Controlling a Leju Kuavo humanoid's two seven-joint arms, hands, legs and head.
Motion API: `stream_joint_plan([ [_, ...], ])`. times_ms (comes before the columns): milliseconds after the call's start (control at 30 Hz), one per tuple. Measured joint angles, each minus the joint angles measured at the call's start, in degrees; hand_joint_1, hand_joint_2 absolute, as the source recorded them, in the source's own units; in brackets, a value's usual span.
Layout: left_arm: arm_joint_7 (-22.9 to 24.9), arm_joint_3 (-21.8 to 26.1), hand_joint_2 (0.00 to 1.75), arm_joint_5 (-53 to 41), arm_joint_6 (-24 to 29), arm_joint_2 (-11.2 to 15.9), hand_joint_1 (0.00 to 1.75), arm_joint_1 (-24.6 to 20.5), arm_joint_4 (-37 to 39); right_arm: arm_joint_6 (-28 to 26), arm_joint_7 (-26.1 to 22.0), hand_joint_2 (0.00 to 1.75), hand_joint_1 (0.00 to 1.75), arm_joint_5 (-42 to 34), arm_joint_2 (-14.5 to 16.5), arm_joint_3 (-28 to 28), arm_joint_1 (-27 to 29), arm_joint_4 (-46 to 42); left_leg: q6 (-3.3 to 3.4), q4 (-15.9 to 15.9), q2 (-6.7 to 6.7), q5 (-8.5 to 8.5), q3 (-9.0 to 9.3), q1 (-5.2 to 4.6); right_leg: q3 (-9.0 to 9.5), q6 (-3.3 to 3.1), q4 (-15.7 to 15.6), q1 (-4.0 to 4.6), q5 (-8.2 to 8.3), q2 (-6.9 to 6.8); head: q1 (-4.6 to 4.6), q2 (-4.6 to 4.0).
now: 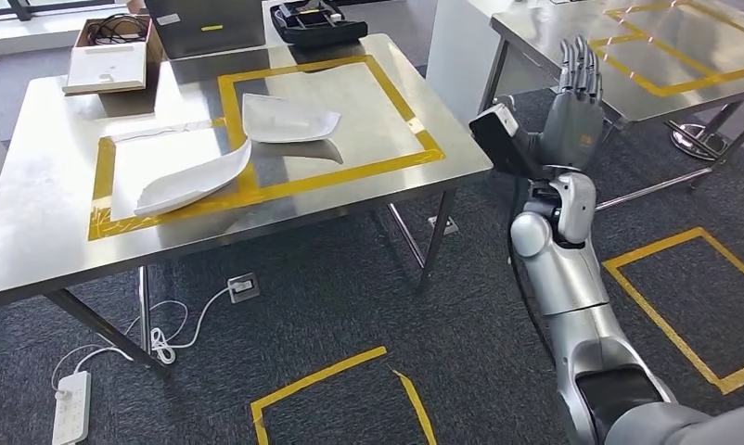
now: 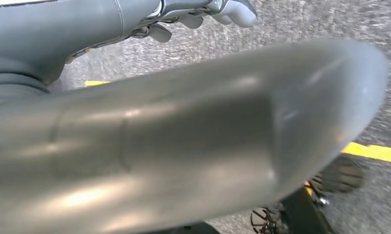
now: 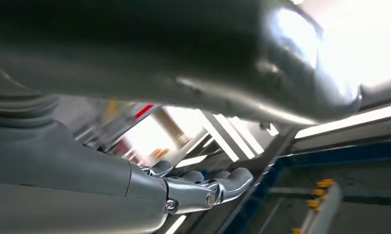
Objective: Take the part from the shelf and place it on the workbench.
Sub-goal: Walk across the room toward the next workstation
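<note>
Our right hand (image 1: 577, 97) is raised with its fingers straight and apart, holding nothing — it stands in the gap between the two steel tables. Our left hand (image 2: 203, 12) is over grey carpet; we cannot tell how its fingers lie. Two white parts (image 1: 285, 119) rest on the workbench (image 1: 34, 222), inside the yellow tape frame (image 1: 350, 176), away from the table edges.
</note>
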Motion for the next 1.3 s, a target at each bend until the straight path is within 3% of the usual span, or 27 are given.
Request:
stream_joint_plan([
  [67,0.1,0.0,0.00,0.0,0.0,-0.1,0.00,-0.1,0.0,2.2,1.6,0.00,0.00,0.8,-1.1,-4.5,0.0,4.9,-0.40,0.1,-0.04,0.67,-0.68,-0.14,5.61,-0.64,-8.0,0.38,0.78,-0.02,0.08,0.00],
  [100,0.1,0.0,0.00,0.0,0.0,-0.1,0.00,-0.1,0.0,2.7,1.8,0.00,0.00,0.8,-1.5,-6.2,0.1,6.9,-0.71,0.1,-0.03,1.01,-0.79,-0.21,7.17,-0.95,-10.5,0.55,0.68,-0.02,0.19,0.00],
  [200,0.4,0.0,0.00,-0.3,-0.2,-0.2,0.00,-0.2,0.0,5.7,2.9,0.00,0.00,0.4,-1.5,-9.6,-0.4,14.8,-1.81,-0.2,0.19,1.83,-0.85,-0.12,7.33,-1.94,-12.0,0.78,1.32,-0.09,0.40,0.00],
  [233,0.6,0.0,0.00,-0.6,-0.2,-0.2,0.00,-0.2,0.0,8.1,5.0,0.00,0.00,0.4,-1.0,-10.6,-0.7,19.3,-2.09,0.3,0.22,1.26,-1.11,-0.02,7.25,-2.38,-12.3,0.75,1.82,-0.16,0.38,0.00],
  [300,0.9,0.0,0.00,-1.1,-0.3,-0.3,0.00,-0.2,0.0,13.2,10.8,0.00,0.00,0.3,1.1,-12.5,0.1,28.7,-2.51,4.3,0.22,-2.56,-2.58,0.14,6.76,-3.18,-12.9,0.66,2.86,-0.58,0.30,0.00],
  [367,1.0,0.0,0.00,-1.4,-0.4,-0.5,0.00,-0.2,0.1,15.5,14.5,0.00,0.00,-0.2,4.1,-13.8,2.7,35.4,-2.97,11.4,0.16,-7.47,-4.69,0.16,5.47,-3.55,-12.8,0.73,3.75,-0.95,0.22,0.00],
  [400,1.0,0.0,0.00,-1.4,-0.5,-0.5,0.00,-0.2,0.1,15.8,15.1,0.00,0.00,-0.3,5.6,-14.2,3.9,38.0,-3.19,14.3,0.15,-8.61,-5.22,0.15,4.63,-3.51,-12.6,0.72,4.22,-1.04,0.19,0.00],
  [433,1.0,0.0,0.00,-1.5,-0.5,-0.5,0.00,-0.2,0.1,15.8,15.3,0.00,0.00,-0.4,6.9,-14.4,5.0,40.2,-3.32,15.5,0.13,-8.45,-4.93,0.14,3.69,-3.42,-12.4,0.65,4.69,-1.11,0.17,0.00],
  [467,1.0,0.0,0.00,-1.5,-0.5,-0.4,0.00,-0.2,0.1,15.8,15.5,0.00,0.00,-0.5,7.7,-14.7,5.6,42.0,-3.33,14.7,0.13,-7.31,-3.61,0.12,2.74,-3.29,-12.1,0.58,5.15,-1.13,0.15,0.00],
  [500,0.9,0.0,0.00,-1.6,-0.5,-0.4,0.00,-0.2,0.1,16.0,15.7,0.00,0.00,-0.5,8.2,-15.0,6.0,43.5,-3.21,11.8,0.13,-5.83,-1.18,0.12,1.85,-3.15,-11.8,0.51,5.60,-1.12,0.14,0.00],
  [567,0.9,0.0,0.00,-1.7,-0.5,-0.3,0.00,-0.3,0.0,16.6,16.1,0.00,0.00,-0.5,8.8,-15.6,6.2,45.8,-2.64,3.6,0.10,-5.13,4.65,-0.01,0.61,-2.71,-11.3,0.46,6.44,-1.06,0.20,0.00],
  [633,0.9,0.0,0.00,-1.8,-0.5,-0.3,0.00,-0.4,-0.1,17.0,16.2,0.00,0.00,-0.5,9.3,-16.1,6.2,47.3,-1.97,-0.9,0.07,-5.86,7.32,-0.35,0.29,-2.00,-11.3,0.31,7.30,-1.03,0.22,0.00],
  [700,0.9,0.0,0.00,-1.9,-0.5,-0.3,0.00,-0.4,-0.1,17.1,16.3,0.00,0.00,-0.5,9.5,-16.4,6.3,48.4,-1.13,-1.5,0.15,-5.08,6.91,-0.50,0.24,-1.17,-11.6,0.06,8.13,-0.95,0.08,0.00],
  [733,0.9,0.0,0.00,-1.9,-0.5,-0.4,0.00,-0.4,-0.1,17.1,16.3,0.00,0.00,-0.5,9.6,-16.5,6.4,48.9,-0.62,-1.8,0.26,-4.48,6.62,-0.45,-0.01,-0.83,-11.3,-0.02,7.74,-0.81,0.02,0.00],
  [767,0.9,0.0,0.00,-1.9,-0.5,-0.4,0.00,-0.5,-0.1,17.1,16.4,0.00,0.00,-0.5,9.7,-16.7,6.5,49.3,-0.15,-2.1,0.38,-3.73,6.25,-0.35,-0.54,-0.53,-10.2,-0.06,6.31,-0.64,0.04,0.00],
  [800,0.9,0.0,0.00,-1.9,-0.5,-0.4,0.00,-0.5,-0.1,17.1,16.4,0.00,0.00,-0.5,9.7,-16.8,6.5,49.6,0.20,-2.3,0.50,-2.94,5.71,-0.22,-1.37,-0.28,-7.9,-0.13,3.87,-0.48,0.06,0.00],
  [867,0.9,0.0,0.00,-1.9,-0.5,-0.4,0.00,-0.5,-0.1,17.1,16.4,0.87,0.00,-0.5,9.8,-17.1,6.6,49.9,0.44,-2.3,0.59,-1.59,4.25,-0.29,-3.26,0.18,-0.8,-0.16,-1.73,-0.32,0.11,0.00],
  [900,0.9,0.0,0.00,-1.9,-0.5,-0.4,0.00,-0.4,-0.1,17.3,16.6,1.31,0.00,-0.5,9.8,-17.2,6.6,50.1,0.41,-2.1,0.63,-0.98,3.36,-0.31,-3.74,0.36,2.4,-0.18,-3.20,-0.32,0.11,0.00],
  [933,0.7,0.0,0.00,-1.9,-0.5,-0.4,0.00,-0.4,-0.1,17.6,17.4,1.75,0.00,-0.7,9.9,-17.3,6.6,50.3,0.34,-1.9,0.68,-0.43,2.45,-0.31,-3.46,0.48,4.1,-0.21,-3.40,-0.32,0.10,0.00],
  [967,0.4,0.0,0.00,-1.8,-0.6,-0.4,0.00,-0.4,-0.1,18.1,19.0,1.75,0.00,-1.3,10.0,-17.6,6.7,50.6,0.21,-1.6,0.73,0.06,1.50,-0.25,-2.10,0.55,3.7,-0.24,-2.52,-0.32,0.12,0.00],
  [1000,-0.1,0.0,0.00,-1.7,-0.6,-0.4,0.00,-0.4,-0.1,18.6,21.3,1.75,0.00,-2.4,10.4,-18.1,7.0,50.8,0.02,-1.2,0.74,0.47,0.57,-0.14,0.42,0.60,1.1,-0.28,-1.17,-0.32,0.13,0.00],
  [1067,-1.1,0.0,0.00,-1.4,-0.8,-0.2,0.00,-0.4,-0.1,18.7,25.8,1.75,0.00,-6.0,12.0,-20.2,7.8,51.2,-0.65,-0.4,0.61,1.21,-0.88,0.07,6.38,0.27,-6.8,-0.16,-0.48,-0.24,0.36,0.00],
  [1100,-1.5,0.0,0.00,-1.3,-0.9,-0.1,0.00,-0.3,-0.1,18.3,27.1,1.75,0.00,-8.2,13.2,-21.6,8.3,51.4,-1.10,-0.1,0.53,1.55,-1.18,0.11,8.25,-0.17,-9.6,0.01,-0.71,-0.12,0.55,0.00],
  [1133,-1.7,0.0,0.00,-1.4,-0.9,0.1,0.00,-0.3,-0.1,17.6,27.9,1.75,0.00,-10.5,14.4,-23.2,8.8,51.6,-1.57,-0.1,0.49,1.92,-1.31,0.12,9.01,-0.77,-11.1,0.23,-1.23,0.00,0.69,0.00],
  [1233,-1.6,0.0,0.00,-1.9,-1.0,0.6,0.00,-0.2,-0.1,15.0,28.3,1.75,0.00,-14.9,18.2,-28.1,9.9,52.3,-2.87,-0.2,0.44,2.43,-1.76,0.20,8.12,-2.62,-11.3,0.34,-0.24,0.07,0.80,0.00],
  [1300,-1.2,0.0,0.00,-2.7,-1.0,1.0,0.00,-0.1,-0.1,13.5,27.1,1.75,0.00,-15.6,20.4,-30.4,10.2,52.6,-3.45,2.5,0.38,-0.87,-2.97,0.27,6.93,-3.64,-11.5,0.13,0.99,-0.03,0.70,0.00],
])
